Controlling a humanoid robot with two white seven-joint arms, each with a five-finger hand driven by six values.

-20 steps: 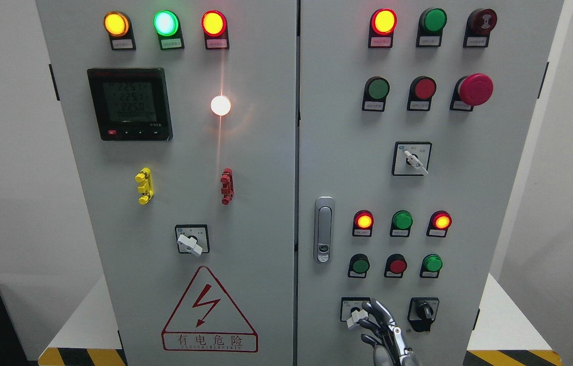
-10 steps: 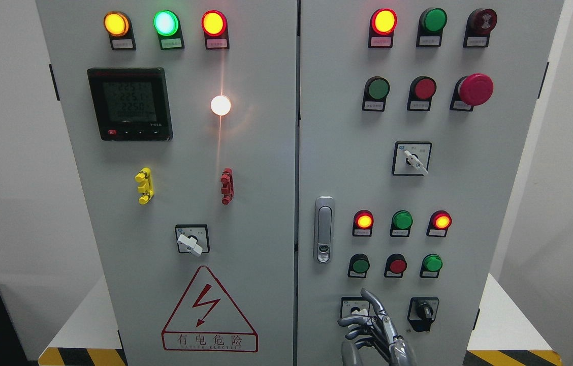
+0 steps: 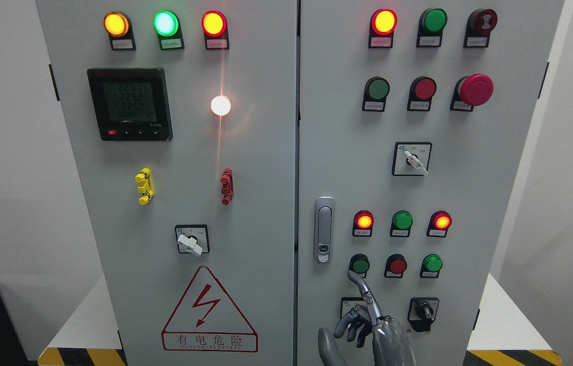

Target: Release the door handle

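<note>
This is an industrial electrical room or training lab. A tall grey two-door control cabinet (image 3: 246, 213) fills the view, studded with lit indicator lamps (image 3: 214, 23), push buttons (image 3: 398, 265), rotary selector switches (image 3: 411, 160), a red emergency-stop mushroom button (image 3: 475, 89) and a digital power meter (image 3: 130, 103). A red lightning warning triangle (image 3: 209, 311) marks the left door. Yellow-black hazard tape (image 3: 83, 356) edges the white plinth beneath, with plain white walls (image 3: 7, 168) behind.

Two cabinet doors (image 3: 261, 152), four selector switches (image 3: 411, 158), one door handle (image 3: 323, 230), one meter (image 3: 129, 103), one warning triangle (image 3: 209, 312)
</note>
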